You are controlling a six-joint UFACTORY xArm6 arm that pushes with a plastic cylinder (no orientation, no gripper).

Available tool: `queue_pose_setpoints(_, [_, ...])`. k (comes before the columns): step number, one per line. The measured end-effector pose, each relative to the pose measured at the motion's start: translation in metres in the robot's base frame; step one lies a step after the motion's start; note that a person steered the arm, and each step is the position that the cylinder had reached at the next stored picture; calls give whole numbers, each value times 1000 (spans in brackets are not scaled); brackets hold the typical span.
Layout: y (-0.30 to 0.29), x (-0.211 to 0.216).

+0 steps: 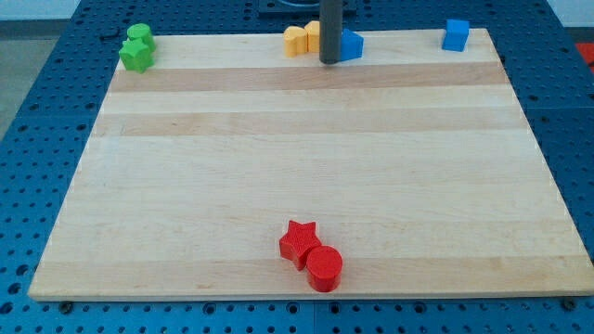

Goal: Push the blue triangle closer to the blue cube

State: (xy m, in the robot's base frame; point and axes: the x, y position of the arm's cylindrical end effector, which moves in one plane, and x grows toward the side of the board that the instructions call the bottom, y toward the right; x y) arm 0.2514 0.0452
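The blue triangle (pixel 352 44) lies at the board's top edge, a little right of centre. My tip (pixel 330 60) stands just at its left side, touching or nearly touching it, and the rod hides its left edge. The blue cube (pixel 456 34) sits at the board's top right corner, well apart to the triangle's right.
Two yellow blocks (pixel 297 40) sit at the top edge just left of my rod, the right one partly hidden by it. Two green blocks (pixel 137 50) sit at the top left corner. A red star (pixel 299 243) and a red cylinder (pixel 324 268) touch near the bottom edge.
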Motion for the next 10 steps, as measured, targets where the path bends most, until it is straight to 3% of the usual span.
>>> queue_pose_setpoints(1, [24, -3])
queue_pose_setpoints(4, [24, -49])
queue_pose_setpoints(8, [123, -49])
queue_pose_setpoints(10, [123, -48])
